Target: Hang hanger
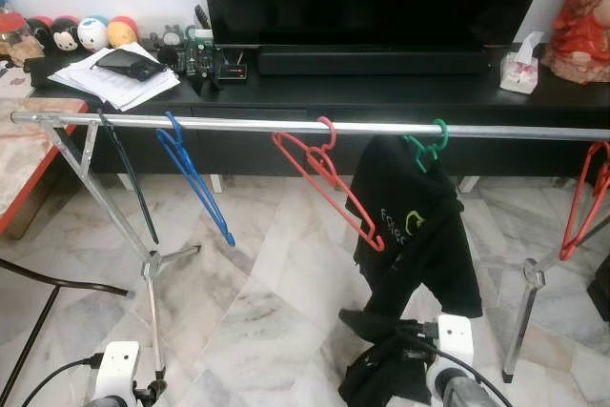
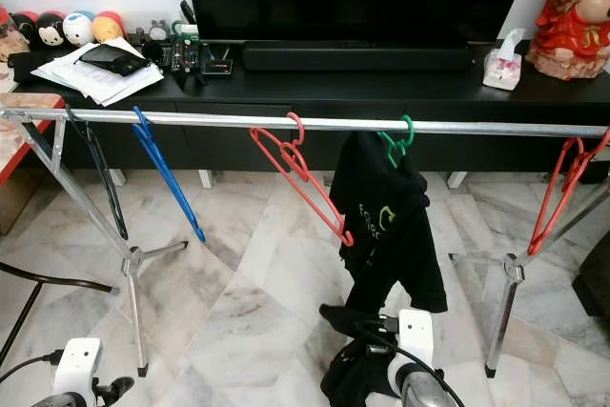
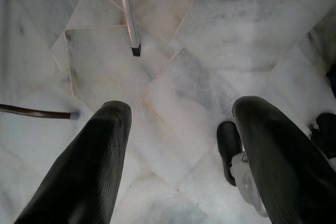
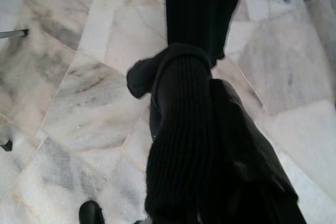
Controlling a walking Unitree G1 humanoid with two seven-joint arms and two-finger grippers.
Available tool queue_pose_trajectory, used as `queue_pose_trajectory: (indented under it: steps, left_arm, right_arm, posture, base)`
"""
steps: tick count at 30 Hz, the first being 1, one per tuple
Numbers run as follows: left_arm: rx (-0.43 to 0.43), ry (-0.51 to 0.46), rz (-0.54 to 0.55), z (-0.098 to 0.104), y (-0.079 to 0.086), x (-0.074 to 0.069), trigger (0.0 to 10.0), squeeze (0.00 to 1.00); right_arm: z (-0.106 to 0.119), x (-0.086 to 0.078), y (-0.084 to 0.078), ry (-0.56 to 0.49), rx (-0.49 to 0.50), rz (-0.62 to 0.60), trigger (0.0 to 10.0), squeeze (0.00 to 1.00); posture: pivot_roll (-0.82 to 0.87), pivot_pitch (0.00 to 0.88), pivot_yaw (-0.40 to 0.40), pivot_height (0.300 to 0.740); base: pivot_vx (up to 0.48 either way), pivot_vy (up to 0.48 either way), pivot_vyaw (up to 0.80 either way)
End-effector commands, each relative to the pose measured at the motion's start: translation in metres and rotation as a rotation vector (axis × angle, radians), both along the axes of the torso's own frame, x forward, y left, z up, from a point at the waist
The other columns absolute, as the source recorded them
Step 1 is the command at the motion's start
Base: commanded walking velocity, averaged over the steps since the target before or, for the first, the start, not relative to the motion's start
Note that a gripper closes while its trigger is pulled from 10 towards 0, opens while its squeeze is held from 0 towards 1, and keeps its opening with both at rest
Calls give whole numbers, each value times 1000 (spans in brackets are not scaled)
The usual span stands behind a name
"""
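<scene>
Green hanger: hooked on rail, black garment draped.
Right gripper: closed on garment hem (release outstanding).
Left gripper: spread wide, empty.

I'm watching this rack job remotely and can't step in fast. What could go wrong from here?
The right gripper is shut on the black garment, which already hangs from the green hanger on the rail. Pulling away without letting go could drag the hanger off or tip the rack. The red hanger hangs close beside it and might be knocked loose. The left gripper hangs open near a rack leg and could bump it.
</scene>
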State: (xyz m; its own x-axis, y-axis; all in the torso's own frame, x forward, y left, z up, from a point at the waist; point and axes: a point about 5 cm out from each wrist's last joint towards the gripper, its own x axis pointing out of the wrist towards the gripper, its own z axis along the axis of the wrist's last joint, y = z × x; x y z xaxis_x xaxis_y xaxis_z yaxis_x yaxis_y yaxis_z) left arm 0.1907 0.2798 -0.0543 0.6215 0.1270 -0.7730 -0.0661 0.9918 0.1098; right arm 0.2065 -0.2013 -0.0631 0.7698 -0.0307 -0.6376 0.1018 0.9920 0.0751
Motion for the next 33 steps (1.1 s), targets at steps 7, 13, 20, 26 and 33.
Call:
queue_pose_trajectory:
  steps: [7, 13, 20, 26, 33]
  left_arm:
    - [8, 5, 5, 0, 2, -2, 10000, 0]
    - [13, 12, 6, -1, 2, -3, 10000, 0]
    - [12, 14, 8, -1, 2, -3, 10000, 0]
    - [8, 14, 5, -1, 1, -2, 10000, 0]
    - [6, 12, 6, -1, 0, -2, 10000, 0]
  right_arm:
    - [-4, -5, 4, 35, -1, -13, 10000, 0]
    - [-2, 1, 7, 31, -2, -6, 10000, 0]
    - [-1, 2, 7, 27, -2, -3, 10000, 0]
    - [-5, -4, 4, 59, -8, -8, 10000, 0]
    - [-11, -13, 3, 103, -19, -7, 10000, 0]
  posture:
    - [-73, 51, -7, 740]
    - [-72, 53, -8, 740]
    - [-71, 52, -8, 740]
    - [-72, 51, -9, 740]
    - [-66, 45, -10, 740]
  base:
    - [0, 0, 0]
    - [0, -223, 0]
    - [0, -272, 0]
    - [0, -276, 0]
    - [0, -301, 0]
